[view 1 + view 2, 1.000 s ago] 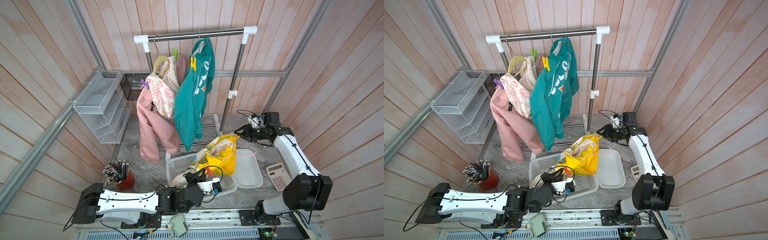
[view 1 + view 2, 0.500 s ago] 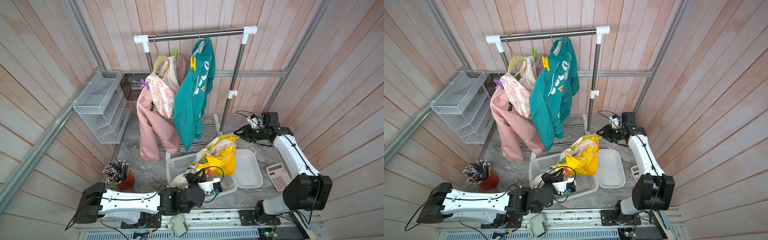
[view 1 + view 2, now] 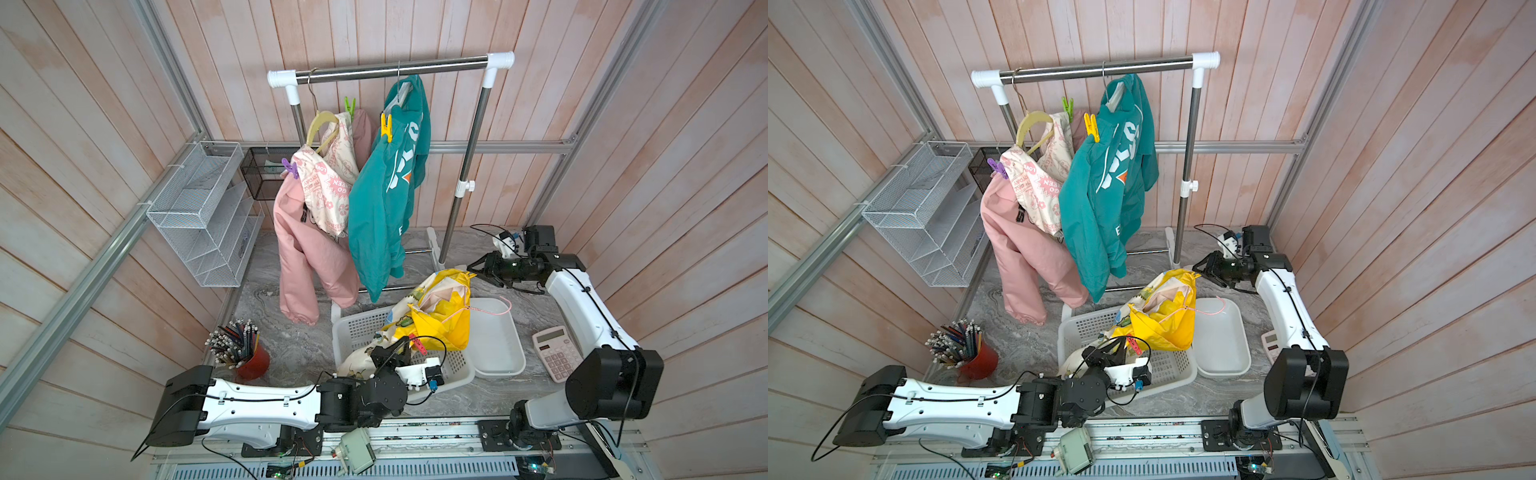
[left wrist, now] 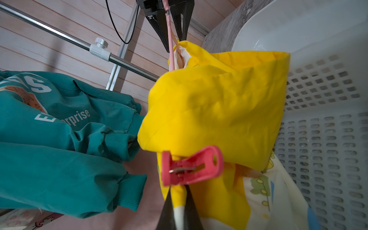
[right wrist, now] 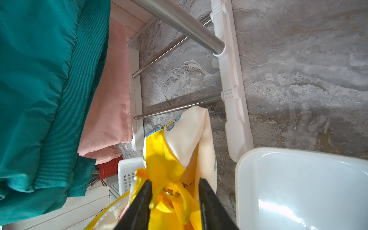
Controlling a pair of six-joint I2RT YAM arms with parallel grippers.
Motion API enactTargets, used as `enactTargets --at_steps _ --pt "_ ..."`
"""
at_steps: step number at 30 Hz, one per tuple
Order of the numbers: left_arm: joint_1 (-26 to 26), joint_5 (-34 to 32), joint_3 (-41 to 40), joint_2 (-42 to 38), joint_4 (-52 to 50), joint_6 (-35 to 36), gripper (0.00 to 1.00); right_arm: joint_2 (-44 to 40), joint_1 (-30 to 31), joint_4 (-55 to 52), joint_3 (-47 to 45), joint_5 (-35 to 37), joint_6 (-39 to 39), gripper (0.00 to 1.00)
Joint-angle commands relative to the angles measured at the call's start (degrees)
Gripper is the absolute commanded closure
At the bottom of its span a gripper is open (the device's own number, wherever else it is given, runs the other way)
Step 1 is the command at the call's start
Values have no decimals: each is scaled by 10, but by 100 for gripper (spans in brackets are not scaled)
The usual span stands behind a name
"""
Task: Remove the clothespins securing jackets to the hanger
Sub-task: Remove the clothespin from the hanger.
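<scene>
The yellow jacket (image 3: 440, 320) lies bunched over the white basket (image 3: 353, 328), its thin pink hanger (image 4: 170, 39) running up through it. A red clothespin (image 4: 191, 165) is clipped on its lower edge; my left gripper (image 4: 177, 189) is shut on the jacket's fabric just beside it. My right gripper (image 5: 175, 182) is open at the jacket's top, its jaws either side of a yellow clothespin (image 5: 169, 191) clipped there. On the rail hang the pink jacket (image 3: 303, 249) with green (image 3: 350, 106) and purple (image 3: 290, 168) clothespins, and the teal jacket (image 3: 382, 208) with a yellow one (image 3: 386, 128).
A white tub (image 3: 498, 340) sits right of the basket, with a calculator (image 3: 555, 353) beyond it. A red pencil cup (image 3: 249, 361) stands front left, and a wire shelf (image 3: 199, 216) hangs on the left wall. The rack's upright pole (image 3: 461, 174) and white foot (image 5: 233, 99) stand close to my right gripper.
My right gripper has edged a little closer onto the top of the yellow jacket and its jaws have narrowed slightly. The left arm has shifted only slightly.
</scene>
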Motion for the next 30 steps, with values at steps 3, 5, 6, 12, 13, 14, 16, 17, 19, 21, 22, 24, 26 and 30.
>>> enactTargets --at_steps 3,5,6,12,13,14,16,17,19,21,22,24,26,30 --pt "0 -18 -13 6 40 21 100 2 4 -24 -5 -2 -10 61" --pt "0 -21 -14 7 44 23 100 0 4 -22 -14 -6 -7 61" --pt "0 -22 -14 10 44 24 100 -2 4 -19 -19 -8 -5 62" --pt "0 -23 -15 16 46 23 100 -7 4 -11 -29 -13 -3 67" --pt "0 -22 -15 14 45 22 100 -7 4 -12 -27 -12 -4 68" --pt "0 -21 -15 13 44 21 100 -7 3 -13 -26 -11 -5 68" --pt "0 -21 -16 12 42 19 100 -7 4 -15 -25 -10 -8 69" --pt "0 -21 -17 12 41 18 100 -7 3 -14 -25 -9 -9 70" --pt "0 -22 -17 12 38 18 100 -7 3 -13 -25 -9 -9 72" --pt "0 -24 -17 13 31 13 100 -7 2 -13 -23 -6 -10 73" --pt "0 -24 -17 13 29 11 100 -7 2 -13 -22 -6 -11 74" --pt "0 -26 -18 13 23 6 100 -7 0 -14 -20 -5 -11 76" --pt "0 -26 -18 13 21 4 100 -9 -4 -14 -19 -5 -12 78" --pt "0 -26 -18 14 19 4 100 -12 -10 -13 -18 -5 -12 83"
